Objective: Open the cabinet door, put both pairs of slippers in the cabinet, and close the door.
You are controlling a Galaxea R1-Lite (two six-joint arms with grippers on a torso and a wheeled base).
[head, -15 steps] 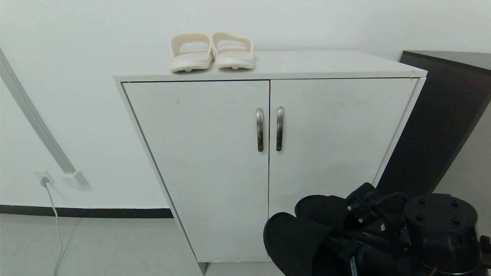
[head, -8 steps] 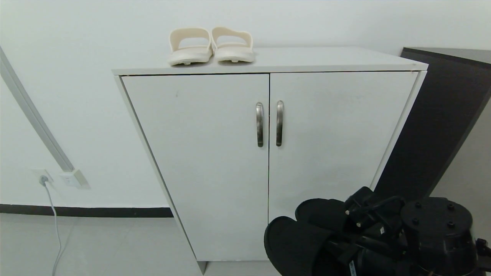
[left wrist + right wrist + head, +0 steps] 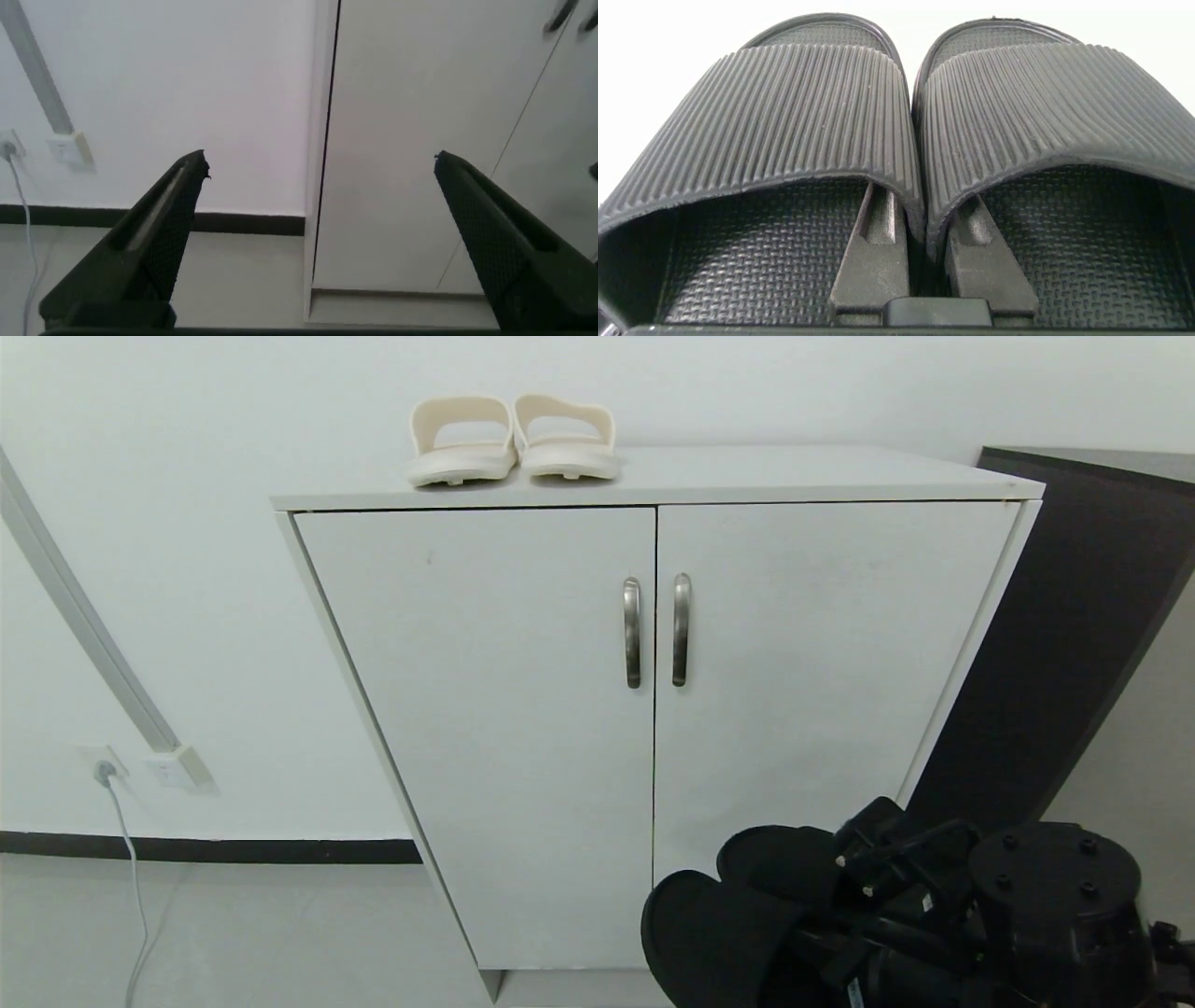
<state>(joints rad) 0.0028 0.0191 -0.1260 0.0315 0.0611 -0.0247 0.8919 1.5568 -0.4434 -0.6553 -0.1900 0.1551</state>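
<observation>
**Black slippers gripped, cabinet shut**

The black slippers (image 3: 738, 915) are hanging low in front of the right door (image 3: 822, 663), held as a pair by the right gripper (image 3: 924, 271). One finger is lying inside each shoe, and together they are clamping the two adjoining inner walls. Judging by the ribbed straps and moulded soles, the pair is probably light, rubbery and flexible, so it is likelier to sag or swing than to slip. A hold on the joined walls under the straps seems sound.

The cream slippers (image 3: 513, 439) are sitting side by side, touching, on the cabinet (image 3: 467, 728) top toward its left end. They look alike in build, so the same pinch on the inner walls should be serving them too.

Both doors are closed. The handles (image 3: 633, 633) are standing upright just beside each other at the centre seam, and these stiff metal bars should be offering a firm hold.

The left gripper (image 3: 320, 163) is spread wide and carrying nothing, facing the cabinet's left edge.

The right wrist view is giving the grip itself, which the arm is masking in the head view. The head view is giving the cream pair and the handles. The left wrist view is giving the spread fingers and the wall socket (image 3: 70, 149).
</observation>
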